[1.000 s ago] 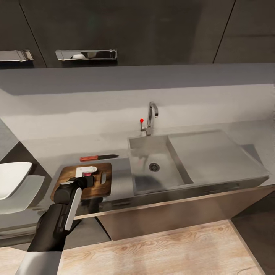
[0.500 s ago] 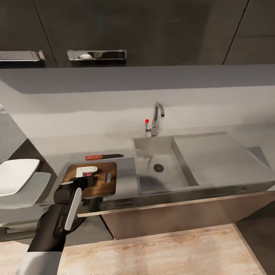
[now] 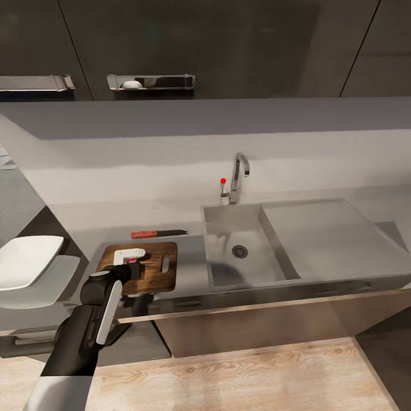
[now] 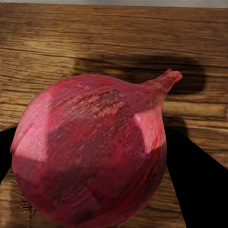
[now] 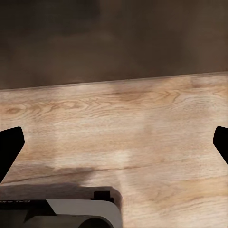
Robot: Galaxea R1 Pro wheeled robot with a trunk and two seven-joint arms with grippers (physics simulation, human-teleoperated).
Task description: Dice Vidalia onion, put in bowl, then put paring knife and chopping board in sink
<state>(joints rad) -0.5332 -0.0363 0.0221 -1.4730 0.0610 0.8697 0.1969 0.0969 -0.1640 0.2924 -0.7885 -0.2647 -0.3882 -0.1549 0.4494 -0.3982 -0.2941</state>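
The Vidalia onion (image 4: 92, 156) is a firm, round, smooth-skinned bulb, so I judge it light but prone to roll and to slip out of a pinch; its papery skin gives little friction, and the best hold is across its widest part, well away from the tapering stem tip. In the left wrist view it sits between the two dark fingers (image 4: 197, 185) of the left gripper (image 3: 130, 264), which close on its flanks, with the wood grain of the chopping board (image 3: 153, 268) directly beneath it. Whether it already rests on the board or hangs just above it I cannot tell.

In the head view the left arm reaches forward from the near left, forearm angled up toward the worktop (image 3: 191, 268), wrist bent so the gripper sits over the left half of the board. The paring knife (image 3: 157, 233) lies just beyond the board's far edge, handle to the left, apart from the board. The sink (image 3: 268, 211) lies to the right, its basin holding nothing I can make out, and the bowl (image 3: 25, 268) is at the far left.

The right gripper (image 5: 114, 142) faces the pale wood floor (image 5: 118, 128), its fingers spread wide apart and holding nothing
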